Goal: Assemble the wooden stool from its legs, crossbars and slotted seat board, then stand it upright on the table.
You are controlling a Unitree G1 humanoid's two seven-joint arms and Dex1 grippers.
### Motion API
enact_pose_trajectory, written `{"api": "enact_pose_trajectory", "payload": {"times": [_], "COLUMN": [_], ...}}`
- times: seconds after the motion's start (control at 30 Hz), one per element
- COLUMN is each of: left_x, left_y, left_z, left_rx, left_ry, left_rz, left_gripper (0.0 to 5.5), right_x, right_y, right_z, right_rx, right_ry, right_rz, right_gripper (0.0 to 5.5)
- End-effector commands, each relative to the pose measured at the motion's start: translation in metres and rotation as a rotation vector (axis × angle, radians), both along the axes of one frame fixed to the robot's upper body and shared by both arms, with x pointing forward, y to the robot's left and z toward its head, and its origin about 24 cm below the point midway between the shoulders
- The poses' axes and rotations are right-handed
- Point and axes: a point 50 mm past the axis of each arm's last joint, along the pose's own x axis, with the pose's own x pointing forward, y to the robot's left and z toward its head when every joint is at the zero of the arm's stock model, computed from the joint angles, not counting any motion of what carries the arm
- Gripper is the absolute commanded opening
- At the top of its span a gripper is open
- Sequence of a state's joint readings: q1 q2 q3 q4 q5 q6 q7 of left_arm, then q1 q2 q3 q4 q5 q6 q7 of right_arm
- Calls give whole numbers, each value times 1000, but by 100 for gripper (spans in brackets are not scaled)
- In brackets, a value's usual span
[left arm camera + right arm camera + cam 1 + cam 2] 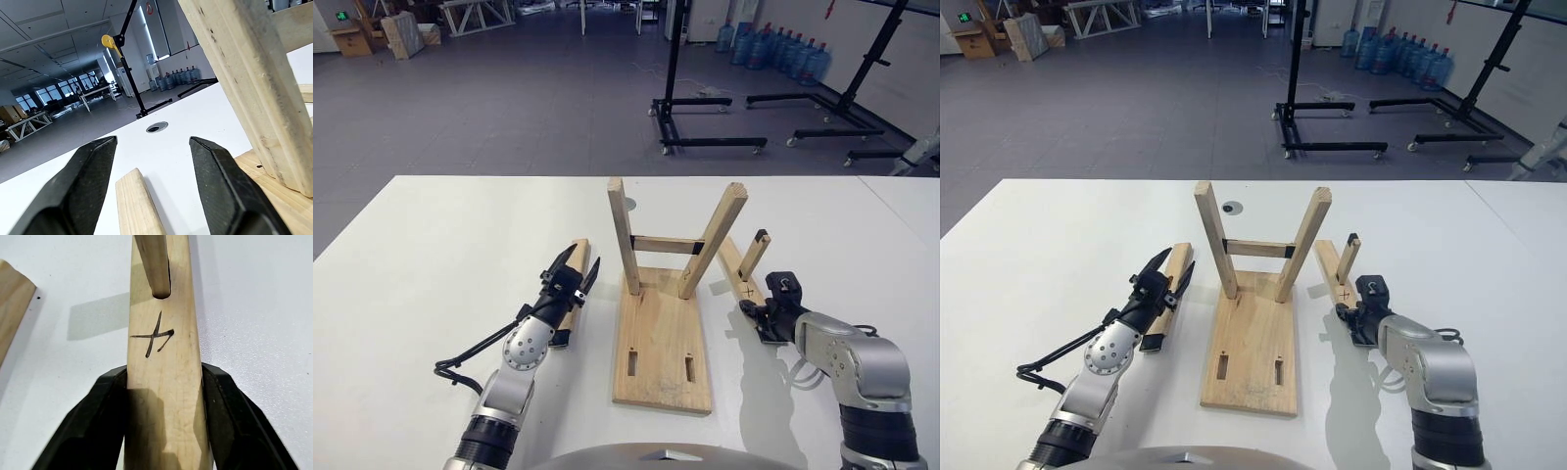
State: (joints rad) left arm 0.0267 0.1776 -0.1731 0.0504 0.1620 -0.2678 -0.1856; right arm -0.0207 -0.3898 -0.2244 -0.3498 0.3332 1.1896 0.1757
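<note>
Lying flat on the white table [431, 255], between the two pincers, is the slotted seat board [661, 362], a pale plank and the biggest piece here. At its end farthest from the robot, two legs [624, 235] stand up out of it, joined by a short crossbar [666, 245]. At the end nearest the robot, two empty slots [633, 360] wait for the other pair.

The parts look like solid, stiff, dry wood. Judging by that, they should be light, unlikely to bend or break, and fairly grippy. Their flat long sides are the natural place to take hold, near the middle, keeping the peg ends free.

The right pincer [756, 315], on the outer side of the board, is closed onto the marked leg [161, 313]. One finger presses each long side, just below a pen-drawn cross. Beyond the fingertips, a second crossbar [756, 253] sticks up from a slot in this leg, which rests on the table.

The left pincer [579, 266] is spread wide and grips nothing. Its two black fingers [73, 196] hover well above a loose leg [139, 200] lying on the table. The seat board lies just inward of it.
</note>
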Motion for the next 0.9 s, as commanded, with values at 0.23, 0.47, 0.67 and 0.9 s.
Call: {"api": "enact_pose_trajectory", "payload": {"times": [0.23, 0.47, 0.67, 0.9], "left_x": [13, -3, -4, -15], "left_y": [19, 25, 20, 17], "left_z": [18, 22, 31, 22], "left_rx": [-71, -72, -113, -105], "left_ry": [-14, 31, 64, 203], "left_rz": [-45, -174, -268, -370], "left_gripper": [270, 270, 270, 270], "right_x": [55, 14, -23, -40], "right_y": [-6, -1, 6, 11], "right_z": [51, 77, 85, 47], "right_rx": [294, 834, 992, 805], "right_ry": [-599, -883, -781, -497], "right_rz": [-116, 105, 531, 825], "right_gripper": [205, 205, 205, 205]}}
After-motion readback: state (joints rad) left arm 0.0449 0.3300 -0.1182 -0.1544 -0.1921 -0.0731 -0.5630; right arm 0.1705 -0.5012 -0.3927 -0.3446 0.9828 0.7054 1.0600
